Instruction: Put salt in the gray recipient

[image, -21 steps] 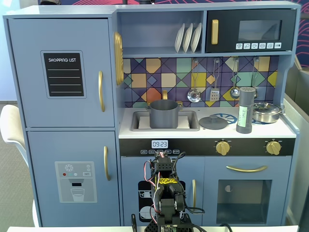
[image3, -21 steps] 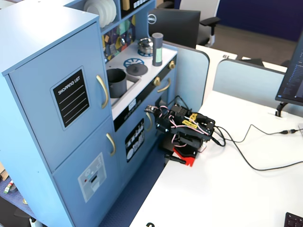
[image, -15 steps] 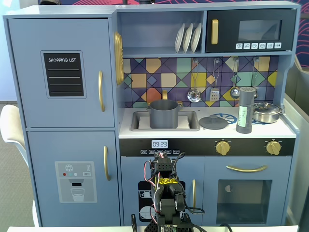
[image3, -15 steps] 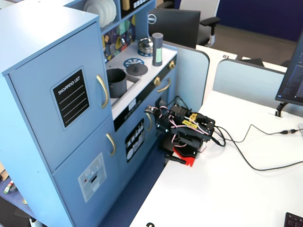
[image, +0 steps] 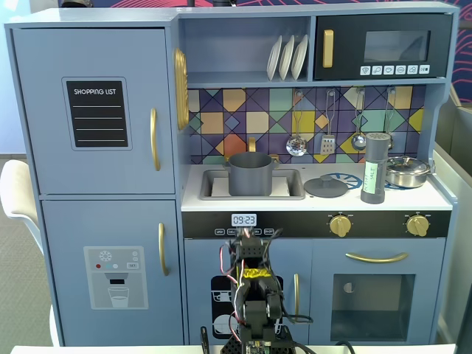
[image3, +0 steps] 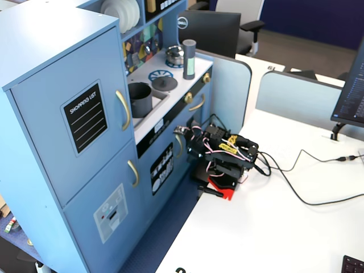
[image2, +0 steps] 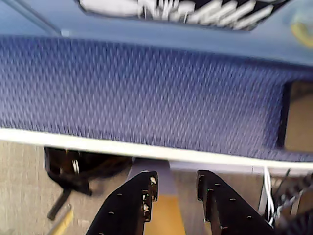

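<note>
The salt is a tall slim gray shaker with a pale green label. It stands upright on the right of the toy kitchen's counter; it also shows in the other fixed view. The gray recipient, a gray pot, stands in the sink; it shows in the other fixed view too. My arm is folded low on the white table, in front of the kitchen's lower doors, well below both things. In the wrist view my gripper has its black jaws apart with nothing between them.
A flat gray lid lies between pot and salt. A shiny steel pan sits right of the salt. Utensils hang on the back wall above the counter. Cables run across the white table.
</note>
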Motion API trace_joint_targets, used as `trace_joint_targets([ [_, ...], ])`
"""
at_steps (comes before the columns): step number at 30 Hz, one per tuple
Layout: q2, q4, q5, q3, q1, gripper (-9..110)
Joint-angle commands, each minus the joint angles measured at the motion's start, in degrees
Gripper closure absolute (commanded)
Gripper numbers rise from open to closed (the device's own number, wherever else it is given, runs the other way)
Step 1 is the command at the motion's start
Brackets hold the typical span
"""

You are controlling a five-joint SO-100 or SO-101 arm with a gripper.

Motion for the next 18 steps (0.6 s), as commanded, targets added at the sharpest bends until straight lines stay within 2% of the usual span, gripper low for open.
trace_joint_targets([
  [1, -9.1, 1.4, 0.8, -17.3, 3.9, 101],
  [7, -19.1, 3.8, 3.2, -36.1, 15.5, 101],
  [12, -25.4, 3.3, -0.8, -46.5, 32.1, 101],
  [16, -28.6, -5.3, -0.4, -51.1, 46.0, 101],
  [18, -28.7, -14.9, -0.5, -50.5, 50.9, 101],
])
